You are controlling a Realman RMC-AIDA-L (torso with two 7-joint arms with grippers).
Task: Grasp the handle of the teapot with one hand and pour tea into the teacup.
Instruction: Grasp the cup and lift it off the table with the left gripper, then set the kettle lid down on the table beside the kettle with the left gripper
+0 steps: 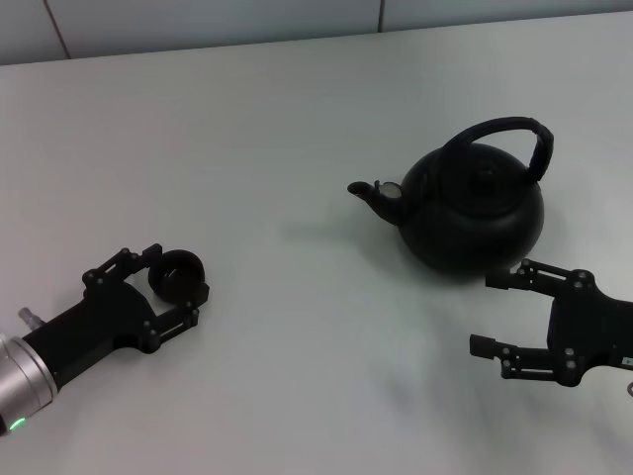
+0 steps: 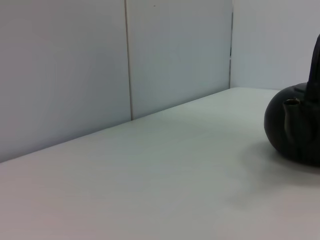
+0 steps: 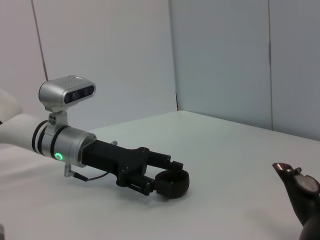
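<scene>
Left claw low at near-left of the surface, fingers closed around the teacup, holding it on the surface. Teapot sits well to the right, spout aimed left toward the cup. Right claw open, empty, just in front of the pot. Handle arches up and beyond it, hoop running left-right; right arm clearly nearer.

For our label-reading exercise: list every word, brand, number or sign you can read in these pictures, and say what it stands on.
None can be read. The teapot, its handle, the teacup, the left gripper, the right gripper and the table show no text. The green light on the left wrist is only a lamp.
</scene>
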